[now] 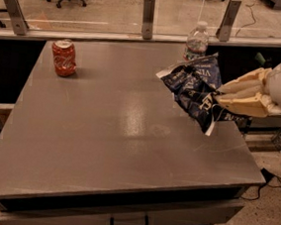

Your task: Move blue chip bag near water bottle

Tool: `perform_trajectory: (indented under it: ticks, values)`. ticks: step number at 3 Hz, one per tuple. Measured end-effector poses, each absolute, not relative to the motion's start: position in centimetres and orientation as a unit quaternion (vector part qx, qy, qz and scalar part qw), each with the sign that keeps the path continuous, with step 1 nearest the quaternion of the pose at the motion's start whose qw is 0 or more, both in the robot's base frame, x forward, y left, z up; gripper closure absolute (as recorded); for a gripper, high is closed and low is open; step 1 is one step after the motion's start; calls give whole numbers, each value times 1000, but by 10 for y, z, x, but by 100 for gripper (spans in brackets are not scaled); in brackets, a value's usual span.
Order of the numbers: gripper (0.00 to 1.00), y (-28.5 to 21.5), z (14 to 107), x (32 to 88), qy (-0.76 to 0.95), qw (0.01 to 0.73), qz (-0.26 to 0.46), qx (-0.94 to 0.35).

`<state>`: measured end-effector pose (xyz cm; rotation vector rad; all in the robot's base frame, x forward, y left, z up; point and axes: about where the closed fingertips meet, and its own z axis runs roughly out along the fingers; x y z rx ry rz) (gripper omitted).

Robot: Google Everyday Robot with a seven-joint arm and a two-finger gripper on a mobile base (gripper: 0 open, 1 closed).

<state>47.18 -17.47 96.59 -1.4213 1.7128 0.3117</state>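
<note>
The blue chip bag is a crinkled navy foil bag with white lettering, held up above the right side of the grey table. My gripper reaches in from the right with cream fingers shut on the bag's right side. The water bottle, clear with a white cap, stands at the table's far right edge, just behind the bag. The bag covers the bottle's lower part.
A red soda can stands at the far left of the table. A low rail with metal posts runs along the far edge. A drawer handle shows below the front edge. The table's right edge lies under my arm.
</note>
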Motion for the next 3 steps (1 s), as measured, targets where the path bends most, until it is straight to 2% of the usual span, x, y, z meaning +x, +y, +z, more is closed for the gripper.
perform_trajectory:
  ticks: [2, 3]
  values:
    - [100, -239, 916, 509, 701, 432, 151, -548]
    - [100, -254, 890, 523, 708, 427, 170, -536]
